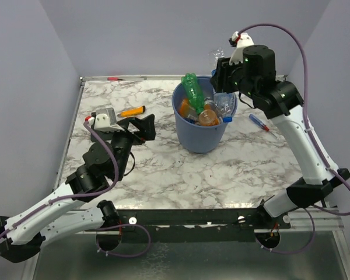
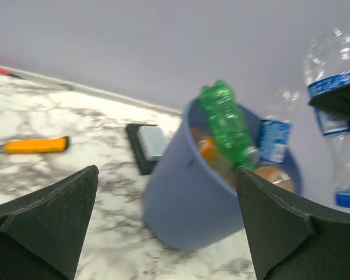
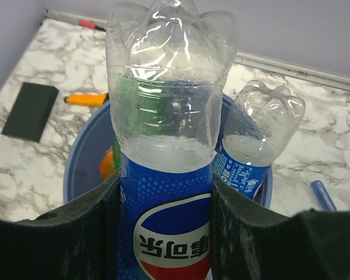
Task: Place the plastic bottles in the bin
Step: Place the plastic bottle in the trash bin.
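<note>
The blue bin (image 1: 199, 135) stands mid-table with a green bottle (image 1: 192, 90), an orange one (image 1: 188, 108), a brown one (image 1: 209, 118) and a clear blue-labelled one (image 3: 256, 146) sticking out of it. My right gripper (image 3: 166, 233) is shut on another clear bottle (image 3: 166, 146) with a blue label. It holds this bottle base-up over the bin's far right rim (image 1: 223, 81). My left gripper (image 2: 166, 192) stands open and holds nothing, high over the table left of the bin (image 2: 192, 198).
An orange utility knife (image 1: 131, 111) and a flat black rectangle (image 2: 149, 146) lie left of the bin. A blue pen (image 1: 261, 123) lies to its right. A red marker (image 1: 114, 77) rests by the back edge. Walls close in on three sides.
</note>
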